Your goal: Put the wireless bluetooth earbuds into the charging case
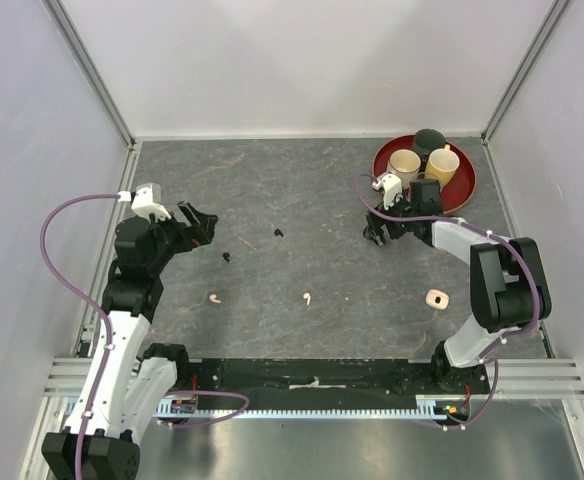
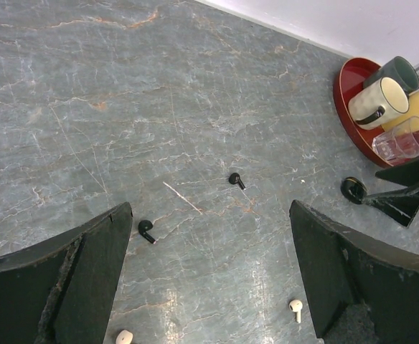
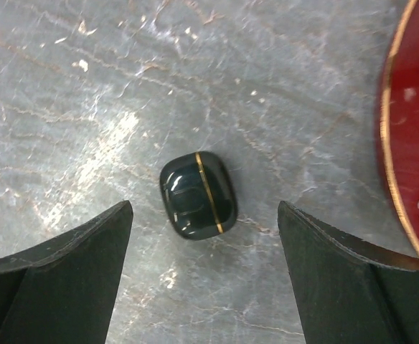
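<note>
The table (image 1: 302,180) carries a red tray (image 1: 464,185) of cups (image 1: 405,163) at 1 o'clock. At 9 o'clock the left claw (image 1: 202,222) gapes wide, holding nothing. The right claw (image 1: 377,232), also wide, hangs over the closed black case (image 3: 197,195) at the tray's 8 o'clock, not touching it. Two black buds (image 1: 278,233) (image 1: 228,257) lie mid-table, and two white buds (image 1: 306,298) (image 1: 214,298) lie at their 6 o'clock.
</note>
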Motion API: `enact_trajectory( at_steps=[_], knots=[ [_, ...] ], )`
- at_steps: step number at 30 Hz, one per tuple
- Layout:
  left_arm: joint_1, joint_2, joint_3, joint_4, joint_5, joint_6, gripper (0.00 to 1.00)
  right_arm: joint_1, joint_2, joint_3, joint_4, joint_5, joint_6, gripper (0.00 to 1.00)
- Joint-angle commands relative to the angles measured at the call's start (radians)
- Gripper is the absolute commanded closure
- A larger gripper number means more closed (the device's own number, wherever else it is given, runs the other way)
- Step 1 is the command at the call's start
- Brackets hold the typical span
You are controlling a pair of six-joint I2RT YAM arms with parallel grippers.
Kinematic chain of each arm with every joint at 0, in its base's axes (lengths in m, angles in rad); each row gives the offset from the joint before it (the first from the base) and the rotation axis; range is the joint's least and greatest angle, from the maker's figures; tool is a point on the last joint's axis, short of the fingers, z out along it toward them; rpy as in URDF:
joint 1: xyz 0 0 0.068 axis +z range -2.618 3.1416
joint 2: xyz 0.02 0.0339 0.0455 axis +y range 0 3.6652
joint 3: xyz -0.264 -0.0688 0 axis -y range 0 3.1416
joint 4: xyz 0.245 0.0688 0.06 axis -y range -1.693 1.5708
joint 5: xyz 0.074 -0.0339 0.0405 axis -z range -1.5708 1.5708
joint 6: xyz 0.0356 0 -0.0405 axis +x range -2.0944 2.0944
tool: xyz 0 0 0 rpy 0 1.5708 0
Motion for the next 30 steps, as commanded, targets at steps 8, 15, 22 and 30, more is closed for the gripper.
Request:
enact_trajectory(
  at_steps=[8,15,22,30],
  knots=[
    [0.006,-0.016,0.001,0.034,0.012,0.025,0.03,-0.005,0.072,0.049,-0.084,-0.055,-0.075,0.14],
    [0.005,-0.015,0.001,0.034,0.010,0.019,0.03,-0.005,0.110,0.091,-0.066,-0.012,-0.011,0.23],
    [0.005,-0.015,0.002,0.033,0.007,0.016,0.03,-0.005,0.112,0.089,-0.064,-0.018,-0.011,0.29],
    [0.005,-0.016,0.001,0.031,0.004,0.011,0.02,0.005,0.121,0.095,-0.073,-0.045,0.004,0.30]
  ],
)
